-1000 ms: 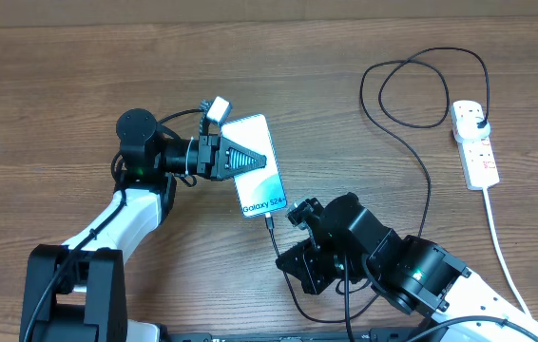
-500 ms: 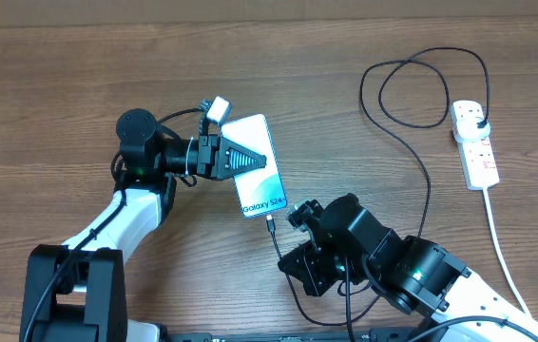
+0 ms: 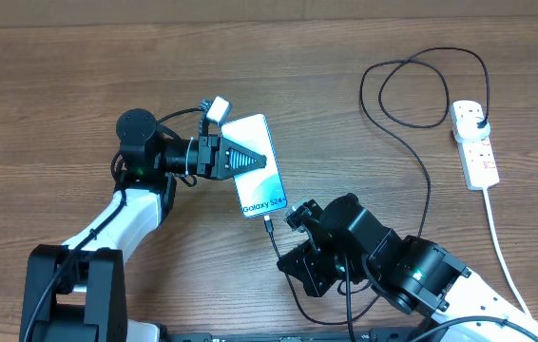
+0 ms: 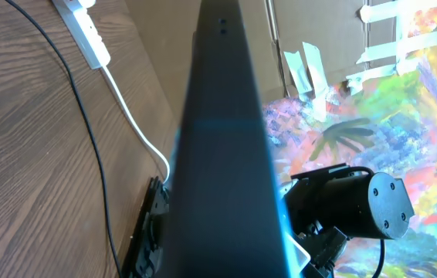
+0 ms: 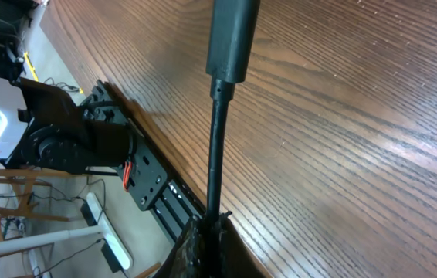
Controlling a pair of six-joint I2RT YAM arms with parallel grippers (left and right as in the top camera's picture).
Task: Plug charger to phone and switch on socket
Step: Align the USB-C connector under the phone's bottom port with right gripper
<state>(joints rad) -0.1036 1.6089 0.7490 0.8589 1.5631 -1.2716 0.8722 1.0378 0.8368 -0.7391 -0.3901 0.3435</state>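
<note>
Alignment of connector tip with port decides the next move. From overhead, the phone (image 3: 259,180) is left of centre over the table (image 3: 79,85). Its long axis runs near to far, with the "Galaxy" end toward the robot. The left gripper (image 3: 255,159) reaches in from the left and is clamped on the phone's far half, one finger lying over the screen. The charger (image 3: 271,228) ends in a small tip right at the near short edge, roughly in line with the phone's length; whether it is seated I cannot tell. The right gripper (image 3: 286,258) is the nearer one, just behind that tip and closed on the cable. The socket (image 3: 475,142) lies well apart at far right, a white plug in its far end. In the left wrist view the phone (image 4: 218,154) shows edge-on, a broad dark band with pale blue glow beside it. In the right wrist view the charger (image 5: 232,38) runs straight up from the pinched jaws to a thicker black collar, with the tip out of frame.
</note>
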